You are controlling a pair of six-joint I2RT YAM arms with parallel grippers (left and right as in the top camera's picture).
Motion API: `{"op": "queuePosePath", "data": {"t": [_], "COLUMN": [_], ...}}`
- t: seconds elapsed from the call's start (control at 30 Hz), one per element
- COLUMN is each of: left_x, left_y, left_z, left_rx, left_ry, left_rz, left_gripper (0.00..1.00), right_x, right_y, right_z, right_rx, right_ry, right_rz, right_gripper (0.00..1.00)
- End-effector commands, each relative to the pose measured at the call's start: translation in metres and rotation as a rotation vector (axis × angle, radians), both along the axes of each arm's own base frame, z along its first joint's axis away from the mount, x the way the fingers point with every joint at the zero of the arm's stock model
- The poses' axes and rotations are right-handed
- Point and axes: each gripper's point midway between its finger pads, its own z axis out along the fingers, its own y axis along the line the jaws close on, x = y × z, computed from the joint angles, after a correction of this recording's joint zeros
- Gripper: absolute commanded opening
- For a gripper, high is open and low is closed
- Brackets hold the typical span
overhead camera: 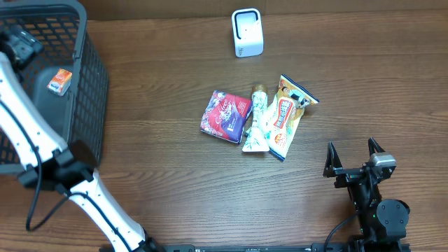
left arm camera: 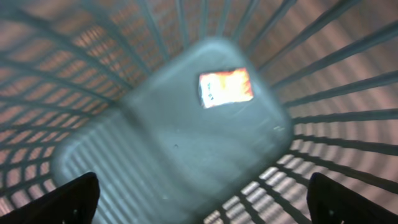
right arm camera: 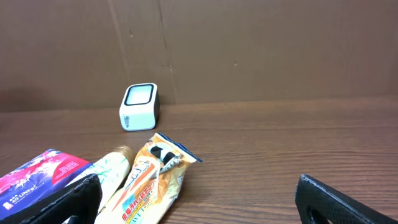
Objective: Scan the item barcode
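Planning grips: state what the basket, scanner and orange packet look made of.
Basket: likely moulded plastic, matt dark grey, open lattice walls.
Scanner: seemingly hard plastic, smooth white rounded shell.
Orange packet: probably thin cardboard, glossy printed surface, flat sides.

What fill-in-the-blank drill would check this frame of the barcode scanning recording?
1. The small orange packet lies inside the ____.
2. The cream tube lies ____ the purple pouch and the orange snack bag.
3. The left claw and the right claw are both ____.
Missing words: basket; between; open.
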Motion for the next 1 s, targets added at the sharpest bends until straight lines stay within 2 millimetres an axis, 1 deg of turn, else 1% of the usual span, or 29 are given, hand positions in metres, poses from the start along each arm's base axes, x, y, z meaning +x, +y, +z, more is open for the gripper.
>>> {"op": "queuePosePath", "data": {"t": [0.0, 0.07, 0.1, 0.27, 0.37, 0.47, 0.67, 0.7, 0.73, 0.8, 0.83, 0.87, 0.9, 0.97], "left_x": [0.014, 0.021, 0.028, 0.042, 0.043, 0.041, 0.028, 0.025, 0.024, 0.019, 0.017, 0.018, 0.019, 0.021], "left_y": [0.004, 0.007, 0.011, 0.017, 0.019, 0.018, 0.011, 0.008, 0.004, -0.005, -0.008, -0.011, -0.014, -0.022], "left_z": [-0.040, -0.055, -0.070, -0.098, -0.110, -0.111, -0.100, -0.097, -0.095, -0.091, -0.088, -0.085, -0.080, -0.066], "left_rx": [-0.014, -0.014, -0.012, -0.011, -0.014, -0.012, -0.031, -0.039, -0.055, -0.090, -0.102, -0.108, -0.116, -0.131], "left_ry": [0.088, 0.111, 0.130, 0.154, 0.180, 0.196, 0.217, 0.217, 0.215, 0.210, 0.211, 0.198, 0.177, 0.131], "left_rz": [-0.082, -0.109, -0.139, -0.173, -0.199, -0.222, -0.221, -0.224, -0.231, -0.244, -0.248, -0.256, -0.267, -0.279], "left_gripper": [0.96, 0.93, 0.90, 0.89, 0.89, 0.89, 0.86, 0.84, 0.79, 0.62, 0.52, 0.45, 0.41, 0.40], "right_x": [0.000, 0.000, 0.000, 0.000, 0.000, 0.000, 0.000, 0.000, 0.000, 0.000, 0.000, 0.000, 0.000, 0.000], "right_y": [0.000, 0.000, 0.000, 0.000, 0.000, 0.000, 0.000, 0.000, 0.000, 0.000, 0.000, 0.000, 0.000, 0.000], "right_z": [-0.002, -0.001, -0.001, -0.002, -0.002, -0.002, -0.002, -0.001, -0.002, -0.002, -0.002, -0.001, -0.002, -0.002], "right_rx": [-0.003, -0.003, -0.003, -0.003, -0.003, -0.003, -0.003, -0.003, -0.003, -0.003, -0.003, -0.003, -0.003, -0.003], "right_ry": [-0.005, -0.005, -0.005, -0.005, -0.005, -0.005, -0.005, -0.005, -0.005, -0.005, -0.005, -0.005, -0.005, -0.005], "right_rz": [-0.002, -0.002, -0.002, -0.002, -0.002, -0.002, -0.002, -0.002, -0.002, -0.002, -0.002, -0.002, -0.002, -0.002], "right_gripper": [1.00, 1.00, 1.00, 1.00, 1.00, 1.00, 1.00, 1.00, 1.00, 1.00, 1.00, 1.00, 1.00, 1.00]}}
